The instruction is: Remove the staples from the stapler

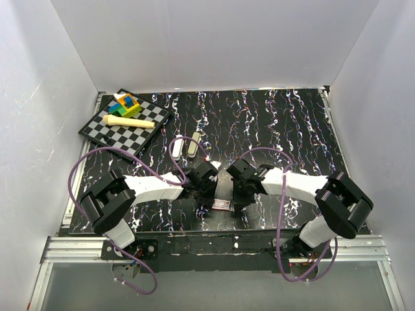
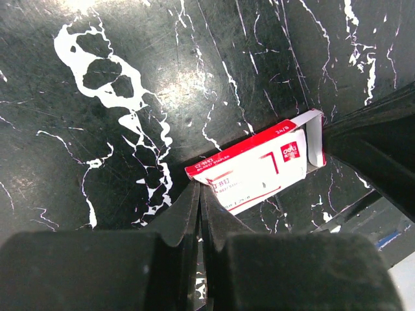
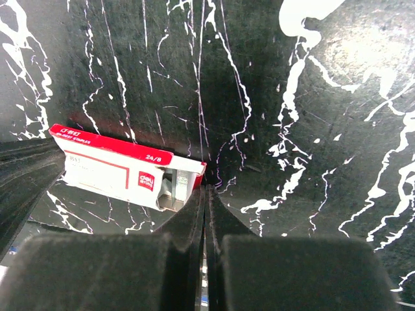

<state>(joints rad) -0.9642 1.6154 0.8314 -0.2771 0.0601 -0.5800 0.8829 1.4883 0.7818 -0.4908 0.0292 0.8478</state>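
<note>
1. Left gripper (image 1: pixel 207 189) and right gripper (image 1: pixel 238 194) are both pinched fully closed and hold nothing. Their tips sit at opposite ends of the box (image 1: pixel 222 205).
2. One box lies at the near edge, its long axis left-right and its open end towards the right gripper.
3. Only the right wrist view shows staples (image 3: pixel 174 188) inside the open end; the left wrist view shows the flap (image 2: pixel 314 137).
4. Only the top view shows the stapler (image 1: pixel 177 148), mid-table, its long axis near-far, with a second pale oblong (image 1: pixel 193 144) beside it.
5. One board (image 1: pixel 104 129) sits far left.
</note>
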